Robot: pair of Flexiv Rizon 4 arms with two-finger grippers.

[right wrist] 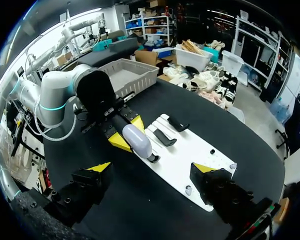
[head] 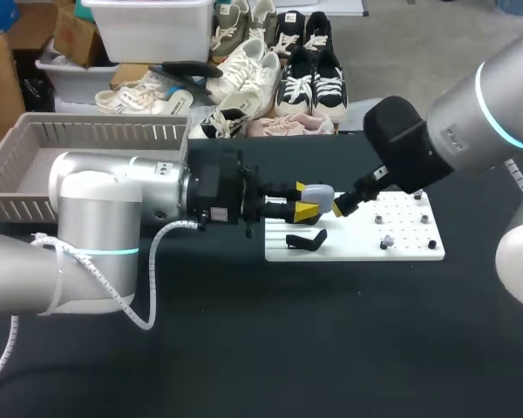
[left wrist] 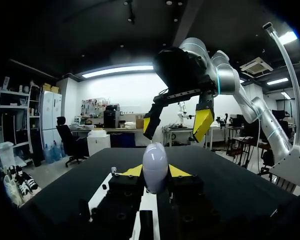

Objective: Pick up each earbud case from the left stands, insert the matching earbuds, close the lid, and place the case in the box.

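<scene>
A pale lavender earbud case (head: 320, 198) hangs above the white board's (head: 401, 248) left end, with my left gripper (head: 303, 205) shut on it from both sides. In the left wrist view the case (left wrist: 155, 167) stands upright between the yellow tips. My right gripper (head: 343, 205) is just beyond the case, open and not touching it; its spread fingers (left wrist: 202, 124) face the case. From the right wrist view the case (right wrist: 136, 141) lies ahead of my open right gripper (right wrist: 152, 168). Small earbuds (head: 385, 242) sit on the board's right part.
Black stands (head: 305, 240) rest on the board's left part, under the held case. A grey slatted basket (head: 35, 131) stands at the table's back left. Dark tabletop (head: 331, 348) stretches in front of the board.
</scene>
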